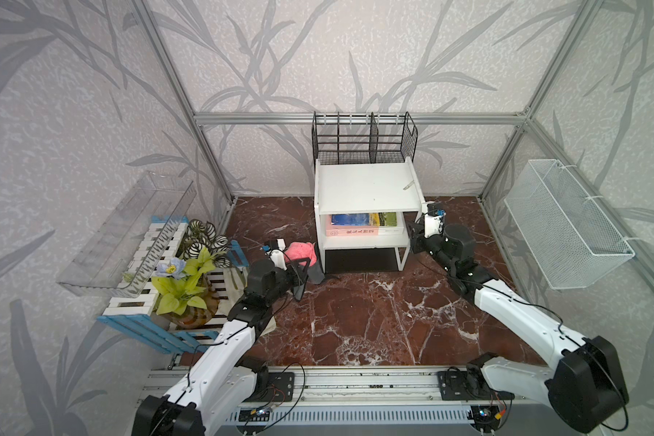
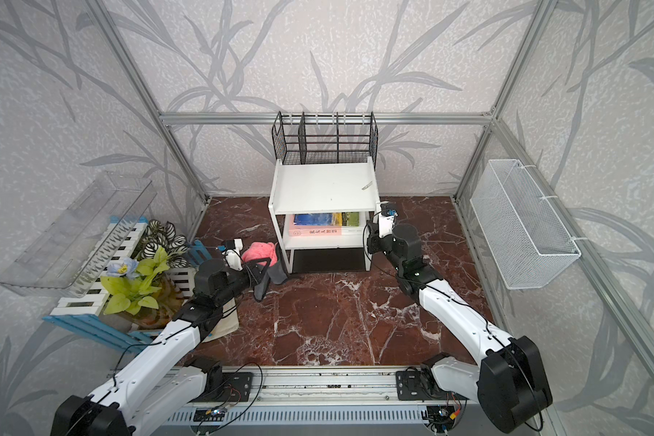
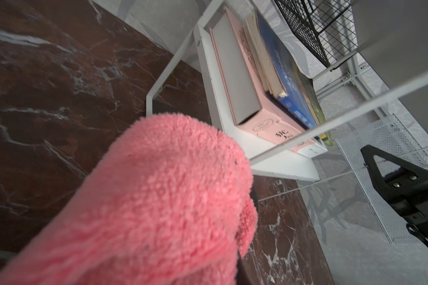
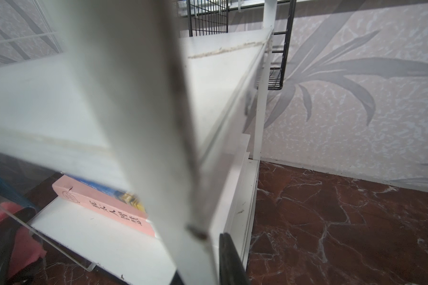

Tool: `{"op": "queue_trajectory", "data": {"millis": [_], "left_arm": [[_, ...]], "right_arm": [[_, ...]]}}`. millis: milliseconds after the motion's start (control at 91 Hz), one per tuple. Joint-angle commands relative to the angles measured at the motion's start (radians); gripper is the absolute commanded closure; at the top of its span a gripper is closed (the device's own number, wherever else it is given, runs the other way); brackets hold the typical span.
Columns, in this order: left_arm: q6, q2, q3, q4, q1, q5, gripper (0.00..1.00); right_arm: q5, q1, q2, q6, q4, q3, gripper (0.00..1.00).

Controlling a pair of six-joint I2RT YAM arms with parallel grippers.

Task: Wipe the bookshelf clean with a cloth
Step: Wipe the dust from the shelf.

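The bookshelf [image 1: 367, 187] stands mid-table with books [image 1: 363, 224] inside and a rack [image 1: 363, 139] behind. The cloth [image 1: 301, 251] is just left of it, and a basket [image 1: 567, 226] is far right.

One bookshelf [image 1: 367, 187], one cloth [image 1: 301, 251], two books [image 1: 355, 230], one black rack [image 1: 363, 139], one mesh basket [image 1: 567, 226], two arms [image 1: 227, 347].

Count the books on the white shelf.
2, stacked on the bookshelf's lower board: a pink book at the bottom, a blue-and-yellow book lying on it. More could be hidden deeper inside.
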Motion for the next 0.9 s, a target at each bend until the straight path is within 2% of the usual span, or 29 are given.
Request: {"op": "queue_trajectory", "data": {"millis": [0,77,231,429,550,649,715,803,891], "left_arm": [[-0.025,0.049,-0.011,0.156,-0.04,0.126,1.0],[0.0,0.113,0.033,0.208,-0.058,0.145,1.0],[0.038,0.246,0.149,0.187,-0.059,0.002,1.0],[0.038,0.371,0.244,0.217,-0.056,-0.058,1.0],[0.042,0.369,0.264,0.197,-0.056,-0.028,1.0],[0.046,0.328,0.247,0.201,-0.072,0.063,1.0],[0.048,0.287,0.239,0.189,-0.123,0.078,1.0],[0.108,0.221,0.262,0.106,-0.227,-0.026,1.0],[0.175,0.16,0.285,0.026,-0.301,-0.246,1.0]], "right_arm": [[-0.001,-0.019,0.059,0.258,-0.108,0.004,1.0],[-0.041,-0.019,0.063,0.26,-0.071,-0.005,1.0],[-0.128,-0.018,0.051,0.247,-0.002,-0.033,1.0],[-0.194,-0.018,0.031,0.175,0.009,-0.046,1.0],[-0.227,-0.018,0.014,0.137,-0.004,-0.044,1.0],[-0.207,-0.018,0.005,0.123,-0.021,-0.043,0.89],[-0.187,-0.018,0.006,0.12,-0.051,-0.031,0.89],[-0.2,-0.018,0.007,0.11,-0.077,-0.018,0.95],[-0.208,-0.018,0.006,0.111,-0.082,-0.017,1.0]]}}
